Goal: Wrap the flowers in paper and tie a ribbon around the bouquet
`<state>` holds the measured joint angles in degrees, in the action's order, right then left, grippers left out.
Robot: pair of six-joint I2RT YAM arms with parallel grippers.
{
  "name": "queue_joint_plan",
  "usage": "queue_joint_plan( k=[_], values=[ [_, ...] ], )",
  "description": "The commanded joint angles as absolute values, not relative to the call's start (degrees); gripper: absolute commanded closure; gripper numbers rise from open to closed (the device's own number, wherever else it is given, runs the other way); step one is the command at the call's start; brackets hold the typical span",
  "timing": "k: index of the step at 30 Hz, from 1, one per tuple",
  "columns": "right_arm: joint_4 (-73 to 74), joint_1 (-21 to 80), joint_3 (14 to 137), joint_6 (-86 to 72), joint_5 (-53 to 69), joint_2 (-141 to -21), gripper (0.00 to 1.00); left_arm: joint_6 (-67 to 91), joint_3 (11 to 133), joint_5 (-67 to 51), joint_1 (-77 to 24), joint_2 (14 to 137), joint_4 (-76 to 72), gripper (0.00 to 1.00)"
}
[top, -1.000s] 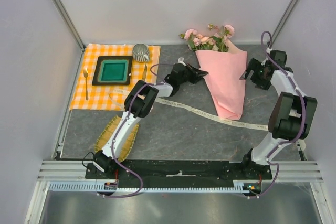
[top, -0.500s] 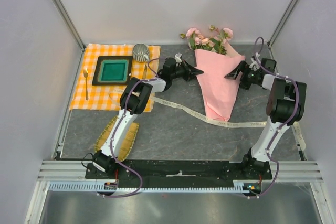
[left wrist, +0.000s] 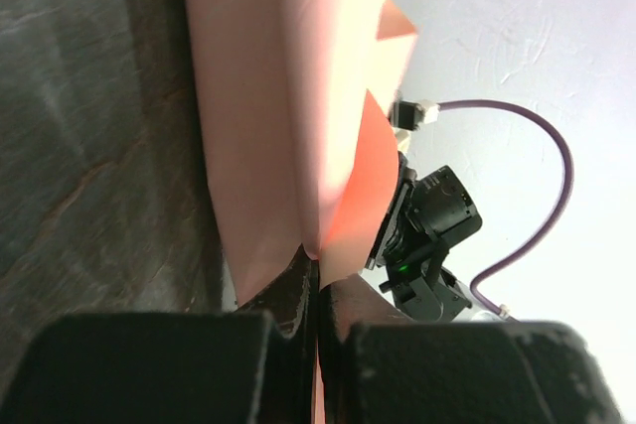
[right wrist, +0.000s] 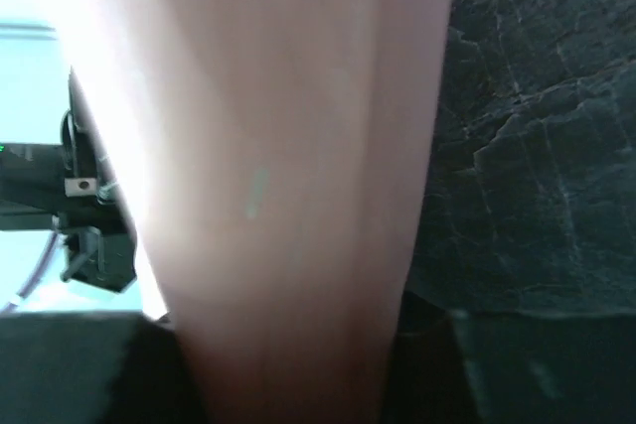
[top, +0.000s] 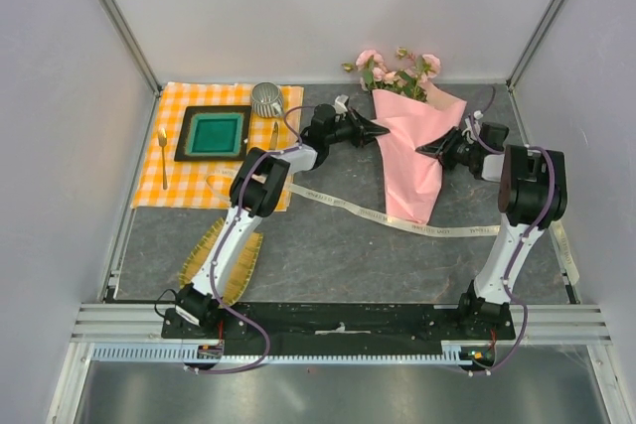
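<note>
The bouquet [top: 407, 171] lies on the dark table as a pink paper cone with its tip toward me. The pale pink flowers [top: 397, 67] stick out of its far end. My left gripper [top: 383, 132] is shut on the left edge of the paper [left wrist: 258, 96], which is pinched thin between its jaws [left wrist: 318, 270]. My right gripper [top: 422, 150] is at the cone's right side. In the right wrist view the paper [right wrist: 298, 146] fills the gap between that gripper's [right wrist: 288, 354] jaws. The cream ribbon [top: 348, 208] lies flat across the table and passes under the cone's tip.
An orange-checked cloth [top: 149, 181] at the back left carries a green tray [top: 212, 133], a metal cup [top: 266, 99] and a fork [top: 162, 151]. A woven bamboo mat [top: 214, 255] lies under the left arm. White walls enclose the table on three sides.
My right gripper moved left from beside the bouquet onto its right side and closed round the cone. The left gripper kept its grip, and the cone narrowed and shifted slightly.
</note>
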<state>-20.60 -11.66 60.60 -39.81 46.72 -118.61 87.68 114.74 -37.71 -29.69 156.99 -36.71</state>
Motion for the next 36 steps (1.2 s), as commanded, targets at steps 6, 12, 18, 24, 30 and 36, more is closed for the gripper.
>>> queue_joint_plan(
  k=[6,12,18,24,30,36],
  values=[
    [-16.8,-11.8,70.1,-44.7,45.5,-119.3,0.87,90.4,129.3,-34.5,-29.6,160.7,-35.3,0.98],
    [-14.0,-11.8,78.0,-40.0,44.9,-121.1,0.91,89.7,132.3,-32.0,-30.0,163.1,-36.1,0.98],
    [-4.3,-12.4,84.5,-34.0,43.9,-121.6,0.91,90.3,134.6,-30.7,-30.5,165.5,-34.9,0.98],
    [2.3,-15.0,89.5,-32.6,44.4,-121.7,0.92,90.1,136.4,-30.7,-32.1,165.5,-32.7,0.98],
    [5.2,-12.3,79.6,-31.7,41.9,-115.1,0.92,90.2,127.0,-35.3,-30.9,158.4,-35.2,0.98],
    [0.4,-7.0,62.8,-34.9,34.8,-105.9,0.99,84.1,109.9,-44.0,-28.6,148.4,-34.3,0.98]
  ],
)
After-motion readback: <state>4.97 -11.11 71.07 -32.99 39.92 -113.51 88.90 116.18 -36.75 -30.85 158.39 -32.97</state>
